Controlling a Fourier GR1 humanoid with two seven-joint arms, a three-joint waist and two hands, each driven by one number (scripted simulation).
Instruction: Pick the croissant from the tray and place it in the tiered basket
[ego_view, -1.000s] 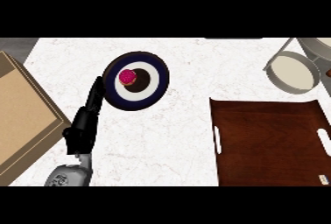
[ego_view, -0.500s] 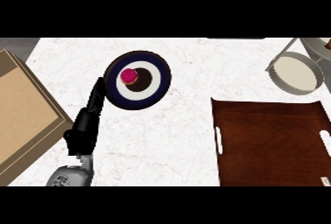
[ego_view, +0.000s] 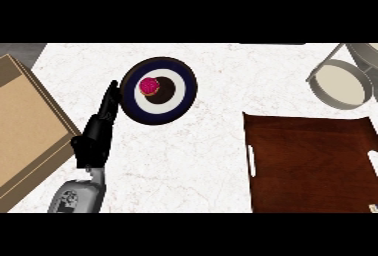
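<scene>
Fingers (ego_view: 109, 106) straight and together on the left hand (ego_view: 91, 142): the hand is released, flat open, grasping nothing. It comes in from the lower left on its grey forearm (ego_view: 77, 196), fingertips pointing up the white counter (ego_view: 199, 150) to the left rim of the plate (ego_view: 188, 94). Tips and rim sit just beside each other; touching or just short, cannot tell. The plate is dark blue with 1 white ring and a dark centre, and 1 small pink item (ego_view: 150, 86) sits on it, a little left of the middle. Left of the hand, a tan open box stands at an angle and runs off the edge. Over on the right, well apart from the hand, the brown tray (ego_view: 310, 160) runs out of view at the right and bottom. The croissant cannot be made out on the part that shows; 1 pale speck at the tray's lower right edge is too small to tell. Above the tray, top right, stands the tiered basket (ego_view: 338, 84), 1 round pale tier facing up.
</scene>
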